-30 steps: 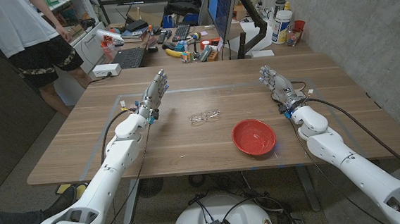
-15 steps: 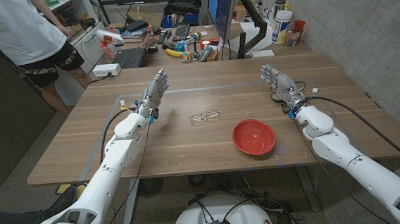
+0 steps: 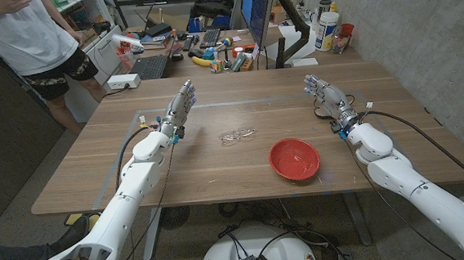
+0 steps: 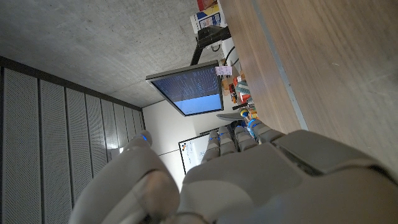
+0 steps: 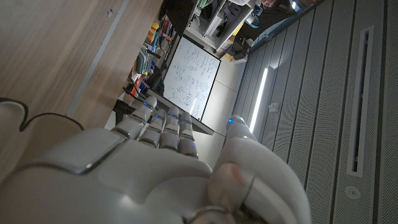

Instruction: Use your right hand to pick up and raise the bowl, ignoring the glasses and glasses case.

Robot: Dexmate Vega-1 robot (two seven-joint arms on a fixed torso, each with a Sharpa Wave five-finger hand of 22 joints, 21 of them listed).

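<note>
Wooden table [image 3: 178, 179] carries the red bowl [image 3: 294, 158] near its front edge, right of the glasses [image 3: 237, 134]; it looks light, rigid and slick, best taken by the rim, with the right hand [image 3: 328, 100] empty, fingers extended.

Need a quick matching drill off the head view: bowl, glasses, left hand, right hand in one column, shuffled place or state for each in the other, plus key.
Things:
1. bowl
2. glasses
3. left hand
4. right hand

Descriptions:
A. raised over the table's far right part, fingers apart, holding nothing
B. red, sitting on the table nearer the right arm
C. clear-framed, lying near the table's middle
D. raised over the table's far left part, fingers straight, holding nothing

Pairs: 1-B, 2-C, 3-D, 4-A
</note>
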